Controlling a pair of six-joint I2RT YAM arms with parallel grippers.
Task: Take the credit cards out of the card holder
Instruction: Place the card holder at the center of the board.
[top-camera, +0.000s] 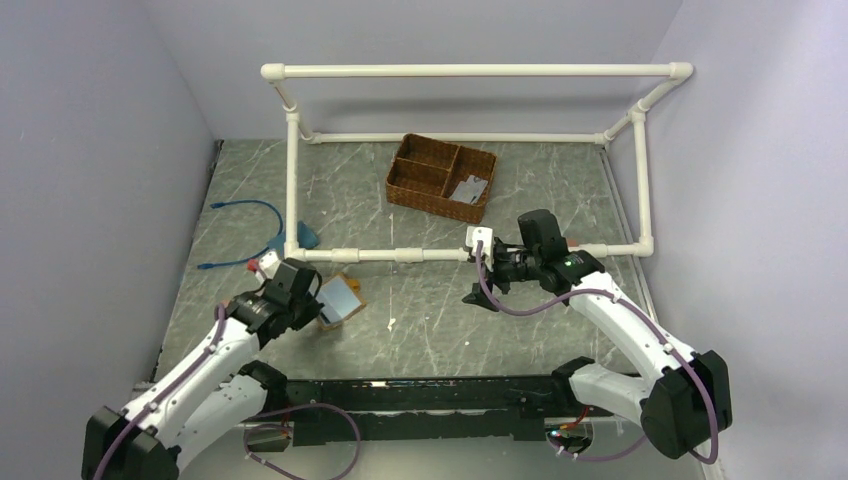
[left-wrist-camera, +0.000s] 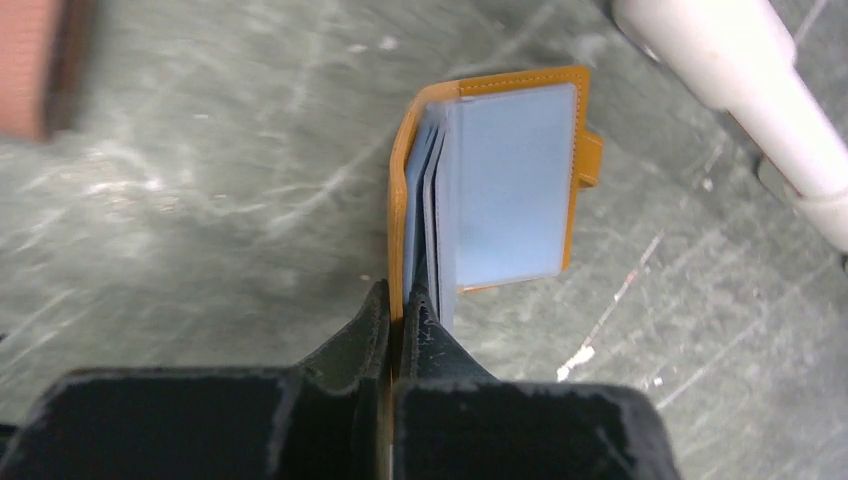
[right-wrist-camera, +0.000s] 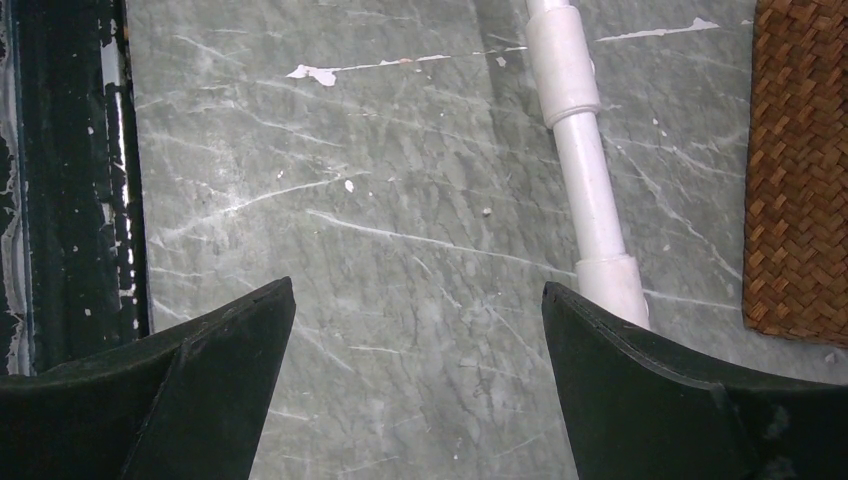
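Note:
The card holder (top-camera: 342, 299) is a mustard-orange wallet, lying open with pale blue-grey slots (left-wrist-camera: 510, 185) facing up. My left gripper (left-wrist-camera: 400, 305) is shut on its orange cover at the near edge, and it also shows in the top view (top-camera: 318, 305). Whether cards sit in the slots cannot be told. A few pale grey-white credit cards (top-camera: 468, 188) lie in the right compartment of the woven basket (top-camera: 425, 195). My right gripper (top-camera: 480, 273) is open and empty above bare table near the white pipe, and the right wrist view (right-wrist-camera: 418, 300) shows its jaws wide apart.
A white PVC pipe frame (top-camera: 400, 255) stands across the table, with its front bar between the arms and the basket. A blue cable (top-camera: 250, 205) lies at the left. A black rail (top-camera: 420, 390) runs along the near edge. A blurred pinkish-brown thing (left-wrist-camera: 30, 60) shows at the left wrist view's corner.

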